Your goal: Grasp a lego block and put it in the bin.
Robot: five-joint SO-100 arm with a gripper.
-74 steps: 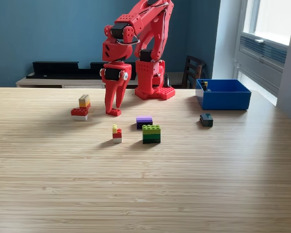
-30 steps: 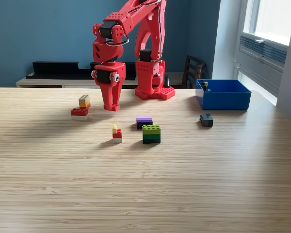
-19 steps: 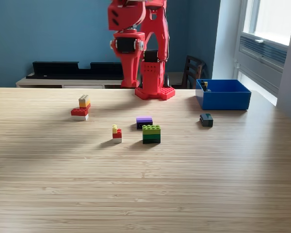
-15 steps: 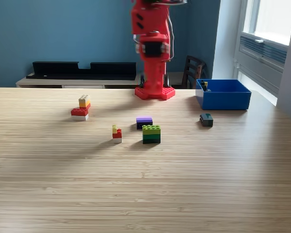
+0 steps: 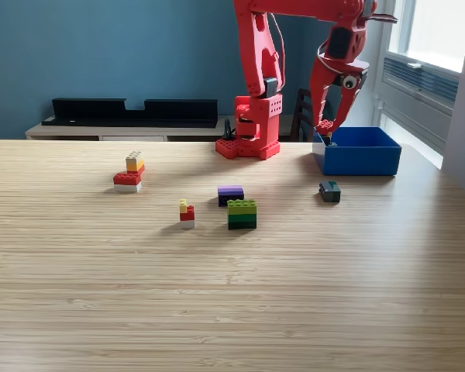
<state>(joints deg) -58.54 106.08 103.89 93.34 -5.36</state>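
The red arm [image 5: 257,46] is reaching toward the exterior view's right, and its gripper [image 5: 326,129] is hanging fingertips-down over the near-left corner of the blue bin [image 5: 358,151]; whether the fingers [image 5: 332,116] are parted or holding anything cannot be told at this size. The bin is sitting on the wooden table [image 5: 232,294] directly under the fingers. Below and to the left of the fingers in this view are lying 5 block pieces: a dark block [image 5: 329,191], a purple block [image 5: 231,194], a green block [image 5: 242,214], a small red-and-yellow stack [image 5: 187,214] and a red, yellow and tan stack [image 5: 129,172].
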